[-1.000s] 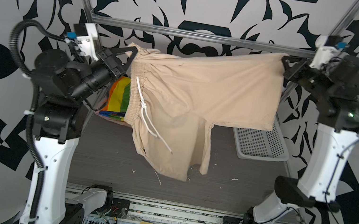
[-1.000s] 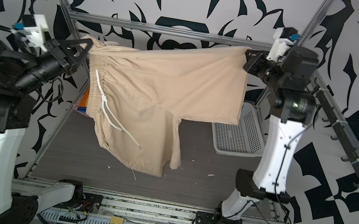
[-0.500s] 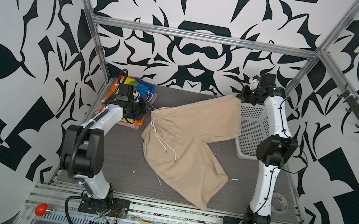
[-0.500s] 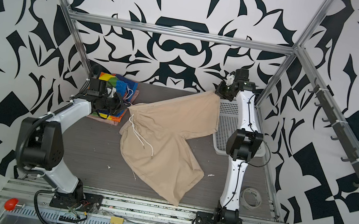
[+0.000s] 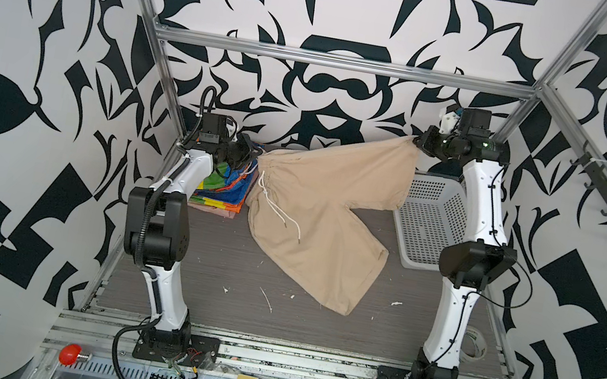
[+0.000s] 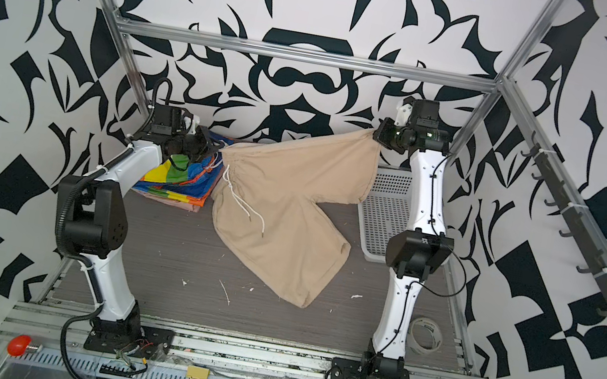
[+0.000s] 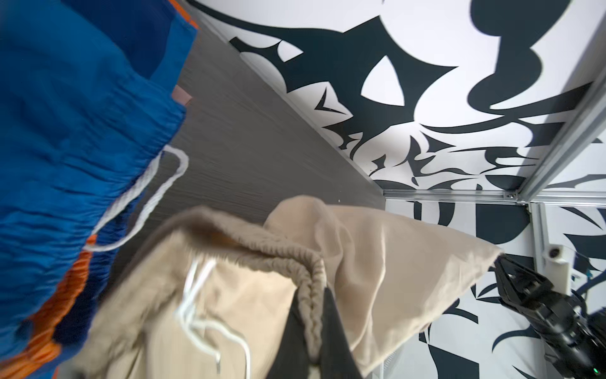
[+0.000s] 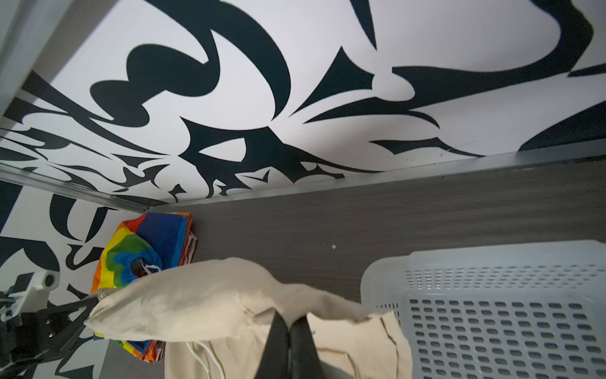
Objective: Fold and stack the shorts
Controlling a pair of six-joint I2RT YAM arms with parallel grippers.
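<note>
Soft, limp tan shorts (image 5: 315,209) sag between the left gripper (image 5: 253,154), clamped on the waistband (image 5: 261,174), and the right gripper (image 5: 420,141), pinching a hem corner (image 5: 406,149) near the basket (image 5: 431,221).

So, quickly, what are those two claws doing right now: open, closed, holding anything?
Left gripper: closed on the beige shorts, at the waistband end.
Right gripper: closed on the same shorts, at a leg's corner.

Shorts: three – beige pair (image 5: 322,219), rainbow pair (image 5: 228,190), pink pair (image 5: 207,208). Basket (image 5: 431,221): one. Tape roll (image 6: 429,326): one.
</note>
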